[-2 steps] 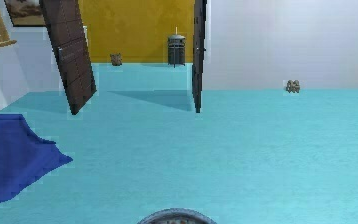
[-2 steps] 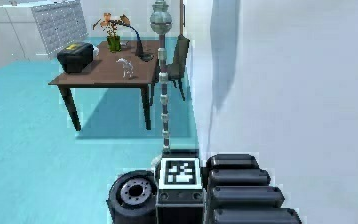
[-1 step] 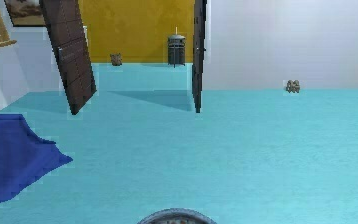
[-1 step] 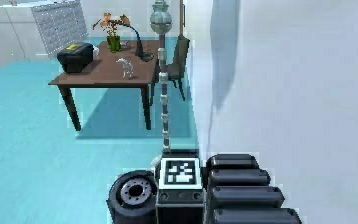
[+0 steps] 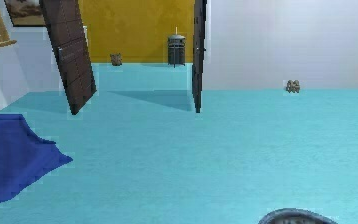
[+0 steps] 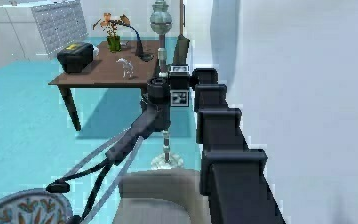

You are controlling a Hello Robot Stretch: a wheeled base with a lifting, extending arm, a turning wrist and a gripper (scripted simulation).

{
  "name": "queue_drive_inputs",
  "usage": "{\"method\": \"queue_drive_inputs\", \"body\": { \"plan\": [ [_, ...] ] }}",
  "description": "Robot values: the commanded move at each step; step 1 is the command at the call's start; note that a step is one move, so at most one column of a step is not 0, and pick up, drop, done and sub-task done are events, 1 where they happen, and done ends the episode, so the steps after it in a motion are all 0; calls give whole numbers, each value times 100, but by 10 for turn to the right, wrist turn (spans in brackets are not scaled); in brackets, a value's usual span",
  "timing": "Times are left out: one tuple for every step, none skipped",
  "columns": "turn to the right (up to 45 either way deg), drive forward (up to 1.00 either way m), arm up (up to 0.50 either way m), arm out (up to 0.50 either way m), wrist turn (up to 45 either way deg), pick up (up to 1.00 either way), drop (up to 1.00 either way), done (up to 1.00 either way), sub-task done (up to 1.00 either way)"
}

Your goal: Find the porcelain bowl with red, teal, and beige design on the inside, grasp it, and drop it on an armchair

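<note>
A bowl (image 6: pixel 25 210) with a red, teal and beige pattern inside shows at the arm side view's bottom left corner, cut by the edge. It hangs at the far end of my gripper (image 6: pixel 67 196), above the teal floor, so the gripper holds it. The dark arm (image 6: pixel 222 150) rises from the bottom edge, and the thin fingers (image 6: pixel 107 160) slant down and left from the gripper's body. A grey padded shape (image 6: pixel 157 195), perhaps an armchair's seat, lies just right of the bowl under the fingers. A grey curved rim (image 5: pixel 299 214) shows at the forward view's bottom right.
A dark wooden table (image 6: pixel 107 80) carries a black box (image 6: pixel 77 58), a potted plant (image 6: pixel 112 30) and a small figurine; a white dresser (image 6: pixel 52 25) stands behind. Ahead, dark doors (image 5: pixel 72 50) open onto a yellow-walled room. A blue cloth (image 5: pixel 17 150) lies on the floor.
</note>
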Motion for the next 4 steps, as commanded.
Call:
{"method": "queue_drive_inputs", "body": {
  "plan": [
    [0, 0, 0, 0, 450, 0, 0, 0, 0],
    [0, 0, 0, 0, 450, 0, 0, 0, 0],
    [0, 0, -46, 0, 0, 0, 0, 0, 0],
    [0, 0, -32, 0, 0, 0, 0, 0, 0]
  ]
}}
